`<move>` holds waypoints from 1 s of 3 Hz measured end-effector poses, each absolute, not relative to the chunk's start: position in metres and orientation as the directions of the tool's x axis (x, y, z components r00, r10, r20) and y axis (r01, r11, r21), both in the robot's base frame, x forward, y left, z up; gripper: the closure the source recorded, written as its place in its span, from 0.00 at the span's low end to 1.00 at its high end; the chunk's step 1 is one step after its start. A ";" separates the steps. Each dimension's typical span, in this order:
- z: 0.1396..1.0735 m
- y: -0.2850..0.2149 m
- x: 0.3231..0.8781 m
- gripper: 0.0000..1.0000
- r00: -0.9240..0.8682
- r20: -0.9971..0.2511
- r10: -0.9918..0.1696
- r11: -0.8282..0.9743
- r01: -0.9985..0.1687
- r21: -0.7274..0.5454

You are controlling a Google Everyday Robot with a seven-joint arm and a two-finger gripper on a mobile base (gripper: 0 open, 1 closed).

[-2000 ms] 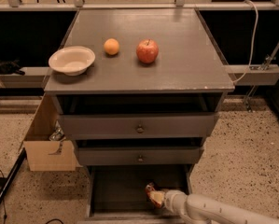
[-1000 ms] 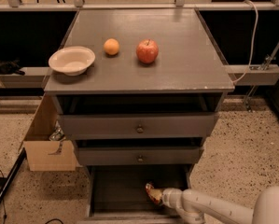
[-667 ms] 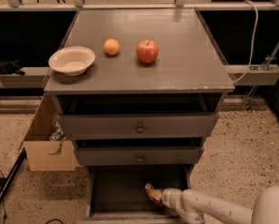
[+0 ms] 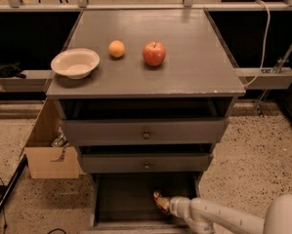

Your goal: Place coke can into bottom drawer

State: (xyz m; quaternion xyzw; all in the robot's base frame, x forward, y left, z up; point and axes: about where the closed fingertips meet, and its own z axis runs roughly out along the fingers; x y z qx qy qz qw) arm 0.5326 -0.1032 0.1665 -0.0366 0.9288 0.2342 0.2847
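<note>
Reaching inside the bottom drawer (image 4: pixel 121 199), your gripper (image 4: pixel 166 205) meets the coke can (image 4: pixel 158 198); clamped or loose, you cannot tell, so how far along the release is stays unclear.

Gripper (image 4: pixel 159 201) sits in the bottom drawer (image 4: pixel 121 199), seemingly mid-right; bowl (image 4: pixel 75 63), orange (image 4: pixel 116 48), apple (image 4: pixel 154 53) line the cabinet top (image 4: pixel 189 33).

Gripper (image 4: pixel 163 204), low inside the bottom drawer (image 4: pixel 121 199): a white arm (image 4: pixel 219 216) behind it and a red can (image 4: pixel 158 198) at its tip. The drawer floor under it is dark brown. Above the gripper: 2 grey drawer fronts (image 4: pixel 111 130) with dark knobs (image 4: pixel 146 135) and a grey cabinet top (image 4: pixel 194 57) bearing a red apple (image 4: pixel 154 53), an orange (image 4: pixel 116 48) and a cream bowl (image 4: pixel 75 63). Right of the gripper: beige floor (image 4: pixel 253 145) with dark speckles. Left: tan box (image 4: pixel 48 155).
</note>
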 end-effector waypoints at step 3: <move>0.166 -0.103 0.533 0.00 -0.835 -0.546 0.065 0.888 -0.201 0.414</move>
